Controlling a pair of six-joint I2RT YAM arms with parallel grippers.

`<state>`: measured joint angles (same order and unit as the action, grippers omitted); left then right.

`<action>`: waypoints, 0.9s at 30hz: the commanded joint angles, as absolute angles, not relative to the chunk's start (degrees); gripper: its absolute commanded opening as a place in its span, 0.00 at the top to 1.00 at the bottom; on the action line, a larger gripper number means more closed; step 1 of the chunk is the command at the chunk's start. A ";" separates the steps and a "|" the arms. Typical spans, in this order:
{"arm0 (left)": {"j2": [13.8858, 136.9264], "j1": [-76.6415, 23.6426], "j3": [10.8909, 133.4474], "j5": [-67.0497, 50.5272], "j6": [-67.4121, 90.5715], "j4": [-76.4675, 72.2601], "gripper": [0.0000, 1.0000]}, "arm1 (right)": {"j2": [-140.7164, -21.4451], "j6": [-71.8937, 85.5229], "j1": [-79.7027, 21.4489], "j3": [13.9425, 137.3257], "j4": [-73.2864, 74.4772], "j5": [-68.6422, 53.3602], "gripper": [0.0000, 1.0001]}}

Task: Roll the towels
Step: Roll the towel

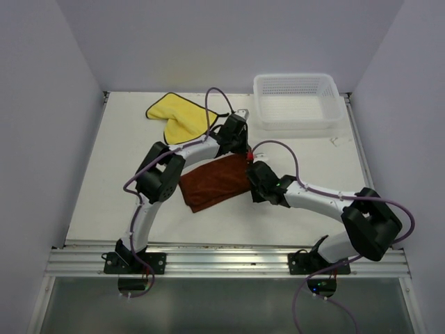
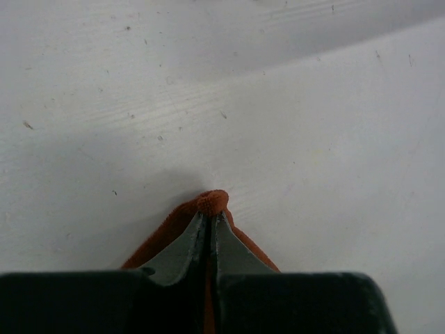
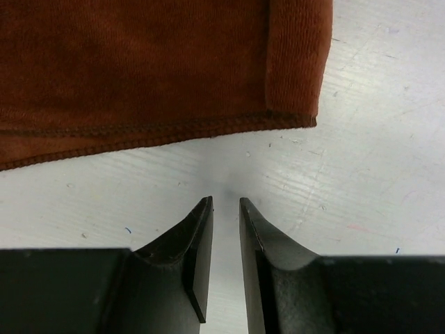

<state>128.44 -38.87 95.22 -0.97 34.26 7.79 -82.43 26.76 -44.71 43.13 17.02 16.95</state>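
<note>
Item 1: rust-brown towel (image 1: pixel 215 182); mid table (image 1: pixel 104 174), between both wrists; lies flat, one end folded over. Handling (est.): soft, light, limp; sags and unrolls if let go; take by hemmed edge or corners. L gripper (image 2: pixel 211 217): clenched on a corner, nub of cloth poking past the tips. R gripper (image 3: pixel 226 202): jaws slightly apart, nothing in them; just short of the hem. Item 2: yellow towel (image 1: pixel 181 115); far side, crumpled, untouched; basket (image 1: pixel 295 122) to its right.

Bright even overhead light, faint soft shadow ahead of the right claw (image 3: pixel 226 202) — table (image 3: pixel 361 174) scratches sharp.
</note>
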 commanded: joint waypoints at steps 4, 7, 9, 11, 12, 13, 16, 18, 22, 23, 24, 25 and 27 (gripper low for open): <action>127.71 -38.06 95.80 0.35 32.34 3.96 1.00 | -75.61 25.93 -44.56 44.29 18.28 15.38 0.73; 127.35 -38.14 94.31 0.35 32.61 3.25 1.00 | -72.35 25.93 -42.02 45.35 19.16 14.25 0.73; 127.00 -38.14 93.43 0.35 32.78 3.08 1.00 | -71.20 26.19 -37.81 45.96 19.51 12.14 0.74; 126.48 -38.06 92.38 0.26 33.13 2.73 1.00 | -70.58 27.15 -31.77 46.75 19.69 8.46 0.76; 126.39 -38.06 92.03 0.26 33.22 2.55 1.00 | -70.84 27.51 -29.99 47.19 19.69 7.65 0.76; 126.21 -38.06 91.59 0.26 33.66 2.11 1.00 | -71.27 27.51 -28.58 47.98 19.34 6.95 0.77; 125.68 -38.14 90.18 0.26 34.45 1.50 1.00 | -74.70 30.22 -24.35 49.56 17.59 1.95 0.79; 125.60 -38.14 89.47 0.53 34.98 1.41 1.00 | -77.60 31.72 -22.77 49.75 14.61 -1.21 0.79; 124.90 -38.14 88.24 0.97 35.86 1.41 1.00 | -82.52 34.18 -21.80 51.32 10.91 -6.32 0.75; 124.63 -38.06 87.63 1.14 35.95 1.32 1.00 | -83.31 34.36 -21.80 51.50 10.29 -7.55 0.73; 124.45 -38.06 87.19 1.14 35.95 0.97 1.00 | -84.71 34.71 -21.71 51.68 9.41 -8.95 0.71; 124.02 -38.06 86.84 1.23 36.03 0.97 1.00 | -85.34 35.15 -21.71 51.85 9.06 -9.40 0.69; 123.66 -38.06 86.13 1.41 36.04 0.97 1.00 | -86.91 35.51 -21.71 51.94 8.27 -9.58 0.67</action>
<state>126.58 -38.33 87.74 0.05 35.40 1.37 -85.60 33.39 -22.04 48.99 12.40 -5.17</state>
